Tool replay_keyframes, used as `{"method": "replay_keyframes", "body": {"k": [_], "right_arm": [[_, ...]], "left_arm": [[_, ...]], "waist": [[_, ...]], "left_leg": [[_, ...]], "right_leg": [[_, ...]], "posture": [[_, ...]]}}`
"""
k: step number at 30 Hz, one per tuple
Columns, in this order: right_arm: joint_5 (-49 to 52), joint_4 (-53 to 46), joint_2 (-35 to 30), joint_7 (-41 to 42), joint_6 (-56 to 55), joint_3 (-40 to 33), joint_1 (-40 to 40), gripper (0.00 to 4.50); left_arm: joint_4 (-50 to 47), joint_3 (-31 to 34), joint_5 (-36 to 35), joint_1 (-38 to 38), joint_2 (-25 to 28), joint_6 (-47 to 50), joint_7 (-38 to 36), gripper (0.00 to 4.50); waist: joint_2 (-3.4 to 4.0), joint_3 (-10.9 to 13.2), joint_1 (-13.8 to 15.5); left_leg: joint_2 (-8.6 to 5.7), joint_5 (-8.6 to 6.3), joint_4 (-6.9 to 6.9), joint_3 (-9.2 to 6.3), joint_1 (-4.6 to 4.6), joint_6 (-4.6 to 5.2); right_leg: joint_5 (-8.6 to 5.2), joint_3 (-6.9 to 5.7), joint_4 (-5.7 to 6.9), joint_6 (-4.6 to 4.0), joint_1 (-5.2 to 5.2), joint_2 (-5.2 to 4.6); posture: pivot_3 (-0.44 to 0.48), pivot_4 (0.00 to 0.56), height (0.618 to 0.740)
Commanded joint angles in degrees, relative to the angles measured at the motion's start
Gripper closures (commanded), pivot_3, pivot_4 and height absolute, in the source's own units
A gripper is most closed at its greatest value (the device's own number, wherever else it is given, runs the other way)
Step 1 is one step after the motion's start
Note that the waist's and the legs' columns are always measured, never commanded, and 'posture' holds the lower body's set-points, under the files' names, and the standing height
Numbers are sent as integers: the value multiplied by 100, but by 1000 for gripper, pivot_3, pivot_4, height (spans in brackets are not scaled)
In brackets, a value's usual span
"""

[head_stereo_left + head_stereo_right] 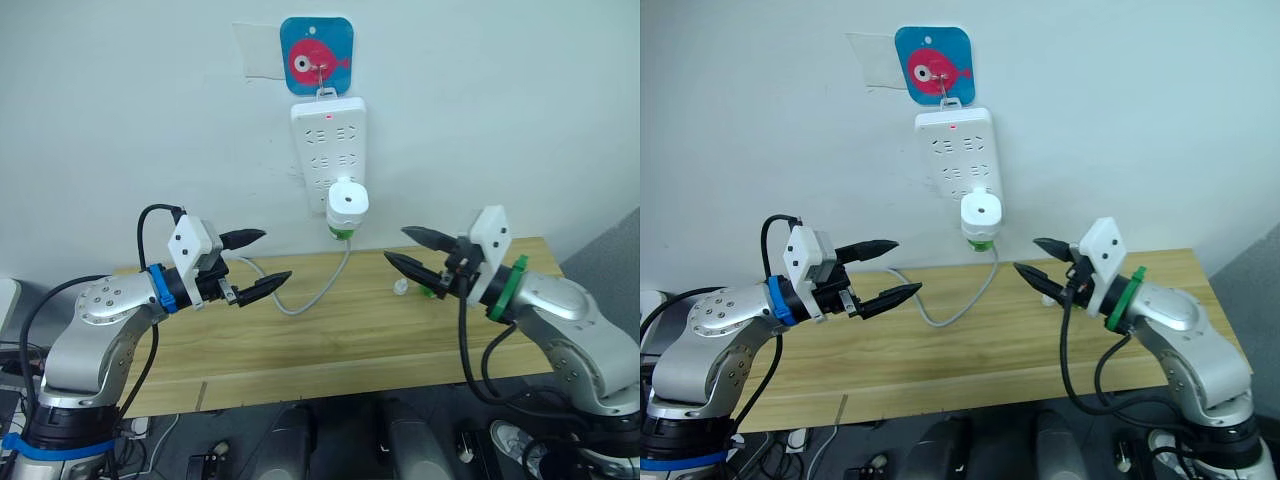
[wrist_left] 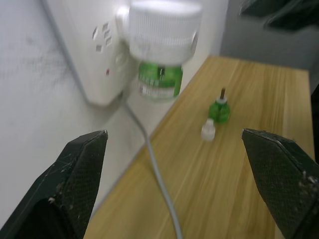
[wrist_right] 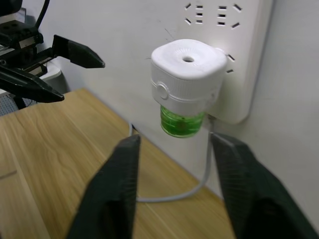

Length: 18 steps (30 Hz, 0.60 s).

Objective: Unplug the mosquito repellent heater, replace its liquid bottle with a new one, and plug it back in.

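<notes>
**Heater plugged in on the wall strip, both grippers spread and empty**

A wooden table (image 1: pixel 330 340) runs along a pale wall (image 1: pixel 520 110). On the wall hangs a long white power strip (image 1: pixel 322 140), suspended from a hook on a blue square plate with a pink fish (image 1: pixel 316 56); a small red light glows near the strip's top. A grey cable (image 1: pixel 315 293) drops from the strip's lower end and loops across the tabletop.

The left gripper (image 1: pixel 254 262) hovers above the table to the left of the strip, its two black fingers well apart and holding nothing. The right gripper (image 1: pixel 412 252) hovers on the other side, its fingers likewise spread and empty. Both point inward toward the strip.

The mosquito repellent heater (image 3: pixel 188 68) sits plugged into the strip's lowest socket, vent hole upward, with a green liquid bottle (image 3: pixel 182 121) screwed in beneath it.

On the table below, near the right gripper, stands a second small green bottle (image 2: pixel 219 109) with a thin wick showing, and just beside it what looks like a small white cap (image 2: pixel 208 130).
</notes>
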Motion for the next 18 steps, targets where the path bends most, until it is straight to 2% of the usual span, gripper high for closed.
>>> {"method": "replay_keyframes", "body": {"k": [1, 3, 13, 18], "right_arm": [[72, -231, -150, 193, -321, -228, 209, 781], [19, -181, -155, 83, -323, -243, 274, 49], [-349, 568, 8, -663, -485, -1011, 888, 17], [-622, 979, 38, -660, -931, -1025, 1178, 17]], "left_arm": [[-223, 187, 80, 0, 148, -19, 132, 0], [-235, 176, 96, 33, 160, -42, 160, 0], [70, 127, 410, 314, 96, -472, 182, 0], [410, 148, 534, 455, 119, -580, 197, 0]], "waist": [[0, 0, 4], [0, 0, 3], [-1, -1, 25], [0, -1, 17]], "left_leg": [[0, 0, 1, 0, 1, 0], [0, 0, 1, 2, 1, 0], [-2, 0, 2, 7, 0, -1], [2, 0, -1, 7, 1, -1]], "right_leg": [[0, 0, 0, 0, 2, 0], [0, 2, -1, 1, 2, -1], [0, 7, -4, 0, 2, -7], [0, 6, -3, -1, 1, -6]], "posture": [[16, 232, 740], [17, 232, 740], [7, 216, 740], [0, 205, 740]]}}
